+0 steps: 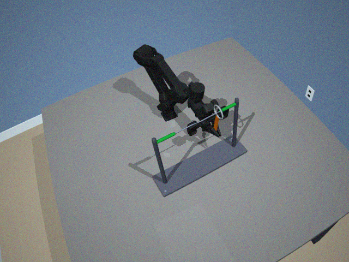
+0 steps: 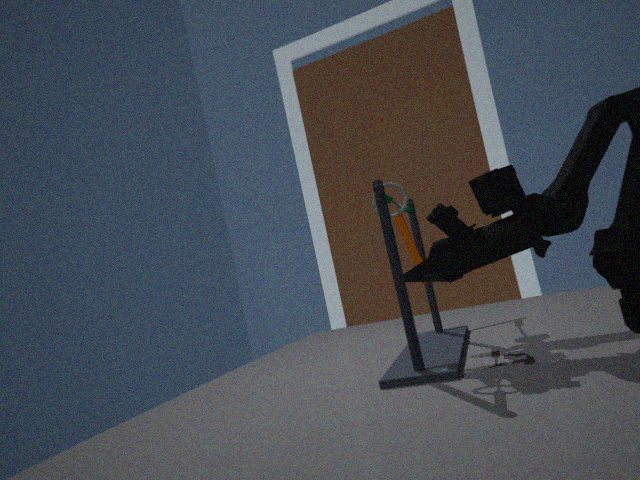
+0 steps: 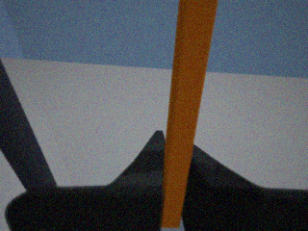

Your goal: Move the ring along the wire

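Note:
The pale ring (image 1: pixel 217 105) (image 2: pixel 392 183) surrounds the wire near the inner end of the right green part (image 1: pixel 228 107), by the right post (image 1: pixel 235 124) in the top view. The thin grey wire (image 1: pixel 183 129) runs from there to the left green part (image 1: pixel 166 137) by the left post (image 1: pixel 160 162). Whether the ring touches the wire is too small to tell. The orange handle (image 1: pixel 216 123) (image 2: pixel 407 239) (image 3: pixel 188 96) slants down from the ring. My gripper (image 1: pixel 219 135) (image 2: pixel 405 279) (image 3: pixel 165 137) is shut on the handle's lower end, below the wire.
The posts stand on a grey base plate (image 1: pixel 201 163) (image 2: pixel 439 351) on the table (image 1: pixel 214 220) (image 2: pixel 289 413). One post (image 3: pixel 21 130) shows at the left of the wrist view. My arm (image 1: pixel 169 76) (image 2: pixel 563 191) reaches in from the side behind the wire in the top view.

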Robot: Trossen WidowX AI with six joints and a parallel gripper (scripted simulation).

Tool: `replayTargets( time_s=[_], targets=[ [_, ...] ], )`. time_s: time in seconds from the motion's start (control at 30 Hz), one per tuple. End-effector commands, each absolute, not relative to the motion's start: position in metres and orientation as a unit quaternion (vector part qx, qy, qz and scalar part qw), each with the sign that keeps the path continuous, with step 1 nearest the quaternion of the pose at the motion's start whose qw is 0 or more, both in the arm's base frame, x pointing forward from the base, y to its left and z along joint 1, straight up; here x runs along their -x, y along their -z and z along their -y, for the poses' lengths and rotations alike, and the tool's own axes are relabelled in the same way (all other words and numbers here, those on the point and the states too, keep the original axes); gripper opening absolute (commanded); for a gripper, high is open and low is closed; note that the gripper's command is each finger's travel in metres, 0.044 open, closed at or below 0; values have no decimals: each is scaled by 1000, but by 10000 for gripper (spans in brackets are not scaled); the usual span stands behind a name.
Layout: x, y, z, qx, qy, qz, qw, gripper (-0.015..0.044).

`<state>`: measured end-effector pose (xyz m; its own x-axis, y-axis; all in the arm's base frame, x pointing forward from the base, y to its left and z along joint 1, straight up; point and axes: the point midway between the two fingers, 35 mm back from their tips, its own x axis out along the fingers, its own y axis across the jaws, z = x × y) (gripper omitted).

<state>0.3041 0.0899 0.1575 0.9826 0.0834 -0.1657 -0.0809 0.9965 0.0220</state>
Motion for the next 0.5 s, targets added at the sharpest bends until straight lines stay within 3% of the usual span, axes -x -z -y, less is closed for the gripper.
replayTargets(
  time_s=[0.0, 0.47],
  targets=[
    [-304, -158, -93, -3, -41, -83, 996, -150],
    [-303, -158, -106, -3, -43, -83, 996, -150]
  ],
)
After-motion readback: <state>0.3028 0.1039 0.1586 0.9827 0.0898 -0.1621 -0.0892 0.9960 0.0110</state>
